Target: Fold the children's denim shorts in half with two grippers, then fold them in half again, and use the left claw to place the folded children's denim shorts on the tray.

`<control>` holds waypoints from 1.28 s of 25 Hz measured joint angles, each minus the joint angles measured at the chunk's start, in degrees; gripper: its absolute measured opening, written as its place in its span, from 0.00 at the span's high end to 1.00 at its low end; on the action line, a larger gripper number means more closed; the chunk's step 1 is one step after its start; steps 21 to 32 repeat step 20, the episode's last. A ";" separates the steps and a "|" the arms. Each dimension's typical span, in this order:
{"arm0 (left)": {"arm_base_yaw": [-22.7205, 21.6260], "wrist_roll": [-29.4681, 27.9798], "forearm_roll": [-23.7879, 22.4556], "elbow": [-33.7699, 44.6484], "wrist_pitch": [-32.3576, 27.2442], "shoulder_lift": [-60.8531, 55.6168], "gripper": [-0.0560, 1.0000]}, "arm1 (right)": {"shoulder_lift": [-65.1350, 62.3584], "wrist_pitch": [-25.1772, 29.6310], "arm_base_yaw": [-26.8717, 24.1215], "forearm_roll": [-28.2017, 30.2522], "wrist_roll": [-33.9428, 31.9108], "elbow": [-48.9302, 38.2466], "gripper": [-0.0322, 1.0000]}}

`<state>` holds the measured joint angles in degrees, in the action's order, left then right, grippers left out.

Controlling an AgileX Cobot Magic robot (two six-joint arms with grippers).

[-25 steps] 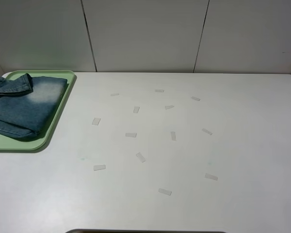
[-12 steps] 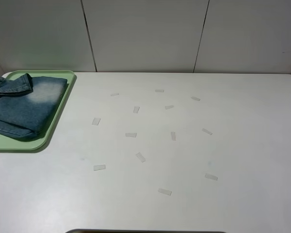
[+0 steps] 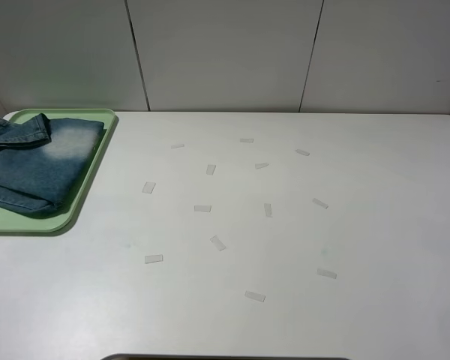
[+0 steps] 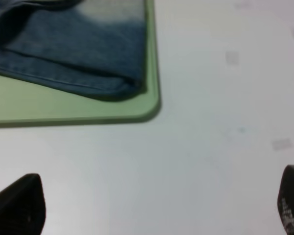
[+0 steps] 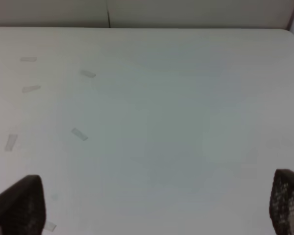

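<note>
- Exterior high view: I see the children's denim shorts folded into a compact bundle and lying on the pale green tray at the far left of the white table. The pale faded patch faces up; the gathered edge overhangs the tray's left part, near the frame edge.
- Same view: small pale tape strips are scattered over the table's middle, well apart from the tray. Neither arm appears in this view.
- Left wrist view: I see the left claw only as two dark fingertips at the frame's lower corners, spread wide with bare table between them, gripping nothing. The tray's rounded corner and the folded hem of the shorts lie ahead of it, not touching it.
- Right wrist view: the right gripper shows likewise two dark fingertips set wide apart, released, over empty-looking white table with a few tape strips off to one side. Shorts and tray are out of this frame.
</note>
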<state>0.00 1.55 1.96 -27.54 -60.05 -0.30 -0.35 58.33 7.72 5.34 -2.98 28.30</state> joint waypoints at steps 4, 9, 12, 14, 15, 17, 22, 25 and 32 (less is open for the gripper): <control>2.05 2.77 1.93 0.04 -0.32 0.00 0.06 | 0.00 0.00 0.00 0.00 0.00 0.00 0.30; 3.84 3.35 2.43 0.04 -0.75 0.00 0.07 | 0.00 0.00 0.00 0.00 0.00 0.00 0.30; 3.92 3.35 2.45 0.04 -0.74 0.00 0.07 | 0.00 0.00 0.00 0.00 0.00 0.00 0.30; 3.92 3.35 2.45 0.04 -0.74 0.00 0.07 | 0.00 0.00 0.00 0.00 0.00 0.00 0.30; 3.92 3.35 2.45 0.04 -0.74 0.00 0.07 | 0.00 0.00 0.00 0.00 0.00 0.00 0.30; 3.92 3.35 2.45 0.04 -0.74 0.00 0.07 | 0.00 0.00 0.00 0.00 0.00 0.00 0.30; 3.92 3.37 2.45 0.04 -0.74 0.00 0.07 | 0.00 0.00 0.00 0.00 0.00 0.00 0.30; 3.92 3.37 2.45 0.04 -0.74 0.00 0.07 | 0.00 0.00 0.00 0.00 0.00 0.00 0.30; 3.92 3.37 2.45 0.04 -0.74 0.00 0.07 | 0.00 0.00 0.00 0.00 0.00 0.00 0.30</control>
